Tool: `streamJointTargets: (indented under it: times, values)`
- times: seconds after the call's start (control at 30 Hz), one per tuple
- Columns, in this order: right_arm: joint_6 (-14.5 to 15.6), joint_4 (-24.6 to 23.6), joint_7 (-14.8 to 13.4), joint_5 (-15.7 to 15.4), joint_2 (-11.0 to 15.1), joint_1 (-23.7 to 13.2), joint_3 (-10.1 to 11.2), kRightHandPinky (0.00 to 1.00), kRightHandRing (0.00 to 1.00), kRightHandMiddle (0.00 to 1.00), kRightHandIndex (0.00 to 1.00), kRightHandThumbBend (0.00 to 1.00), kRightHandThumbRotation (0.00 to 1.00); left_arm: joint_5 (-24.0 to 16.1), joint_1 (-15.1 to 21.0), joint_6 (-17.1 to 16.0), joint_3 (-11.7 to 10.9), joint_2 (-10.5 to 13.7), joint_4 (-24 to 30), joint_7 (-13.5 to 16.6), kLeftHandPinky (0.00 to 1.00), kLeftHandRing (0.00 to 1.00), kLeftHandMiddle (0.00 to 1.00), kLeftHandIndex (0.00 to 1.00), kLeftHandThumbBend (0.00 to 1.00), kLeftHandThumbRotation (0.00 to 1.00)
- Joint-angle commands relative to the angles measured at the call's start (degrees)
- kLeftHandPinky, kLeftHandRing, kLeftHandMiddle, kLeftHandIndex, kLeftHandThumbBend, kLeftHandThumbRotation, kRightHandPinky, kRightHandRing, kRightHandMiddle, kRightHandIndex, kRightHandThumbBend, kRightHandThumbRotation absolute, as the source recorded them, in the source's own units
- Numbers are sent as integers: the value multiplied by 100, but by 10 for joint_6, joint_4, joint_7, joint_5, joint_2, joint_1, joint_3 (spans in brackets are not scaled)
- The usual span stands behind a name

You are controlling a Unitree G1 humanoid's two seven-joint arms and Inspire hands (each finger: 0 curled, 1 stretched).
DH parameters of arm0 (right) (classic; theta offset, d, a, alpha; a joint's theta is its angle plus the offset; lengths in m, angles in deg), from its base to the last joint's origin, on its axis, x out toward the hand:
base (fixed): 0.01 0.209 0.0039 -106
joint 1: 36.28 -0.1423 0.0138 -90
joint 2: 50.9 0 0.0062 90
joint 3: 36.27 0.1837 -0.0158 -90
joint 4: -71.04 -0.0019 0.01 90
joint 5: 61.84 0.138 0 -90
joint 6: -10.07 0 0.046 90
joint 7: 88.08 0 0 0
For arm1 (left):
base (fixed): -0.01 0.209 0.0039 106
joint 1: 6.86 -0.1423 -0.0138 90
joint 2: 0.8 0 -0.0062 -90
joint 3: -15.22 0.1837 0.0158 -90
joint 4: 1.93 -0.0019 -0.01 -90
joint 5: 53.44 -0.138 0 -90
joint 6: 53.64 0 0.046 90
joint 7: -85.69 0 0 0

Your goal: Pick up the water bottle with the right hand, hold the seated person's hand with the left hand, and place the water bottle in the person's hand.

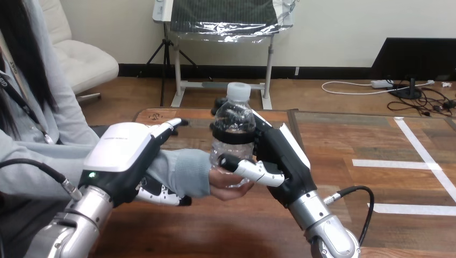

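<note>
A clear water bottle [232,126] with a white cap stands upright above the middle of the table. My right hand [279,156] is opening around it from the right, thumb across its lower front and fingers round its far side. The bottle's base rests on the person's hand [230,189], which reaches in palm up from the left in a grey sleeve [183,171]. My left hand [121,153] is open around the sleeved wrist, its white back on top and its thumb underneath.
The wooden table [226,231] stretches out in front of me, with bare surface near its front edge. White tape lines [425,156] mark its right part. A black cable [360,199] loops beside my right forearm.
</note>
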Motion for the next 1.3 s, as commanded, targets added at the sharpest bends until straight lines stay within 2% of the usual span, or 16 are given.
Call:
streamJointTargets:
  times: [0.0, 0.07, 0.17, 0.27, 0.57, 0.7, 0.87, 1.07, 1.27]
  values:
    - [-11, 7, -12, -6, 19, -49, 2, 94, 92, 92, 94, 100, 63, -7, 13, -1, -5, 1, 35, 6, 88, 93, 96, 98, 100, 42]
    - [-10, 8, -16, -9, 22, -50, 2, 94, 92, 92, 95, 100, 64, -9, 13, -6, -5, 0, 28, 16, 88, 94, 96, 99, 100, 44]
    - [-13, 12, -19, -11, 25, -52, 3, 94, 92, 92, 95, 100, 67, -10, 8, 3, -6, 0, 36, 6, 89, 96, 98, 99, 100, 46]
    - [-8, 14, -15, -6, 28, -54, 5, 94, 93, 92, 95, 100, 68, -11, 6, -9, -6, -1, 24, 21, 90, 97, 99, 100, 100, 48]
    - [-3, 22, -5, 6, 37, -57, 10, 96, 94, 93, 96, 100, 70, -8, -6, -6, -7, -3, 24, 24, 92, 99, 100, 100, 100, 51]
    - [-3, 26, -7, 5, 43, -57, 12, 96, 94, 93, 96, 100, 72, -4, -10, -19, -7, -3, 13, 37, 93, 100, 100, 100, 100, 52]
    - [-6, 31, -7, 8, 47, -57, 14, 97, 94, 93, 96, 100, 72, 3, -17, -21, -8, -7, 9, 39, 95, 100, 100, 100, 100, 53]
    - [-11, 35, -17, 2, 53, -56, 15, 97, 94, 93, 96, 100, 75, 0, -21, -45, -7, -9, -10, 70, 96, 100, 100, 100, 100, 56]
    - [-11, 35, -12, 10, 57, -51, 20, 97, 94, 93, 95, 100, 76, 11, -29, -65, -8, -18, -27, 92, 95, 100, 100, 100, 100, 60]
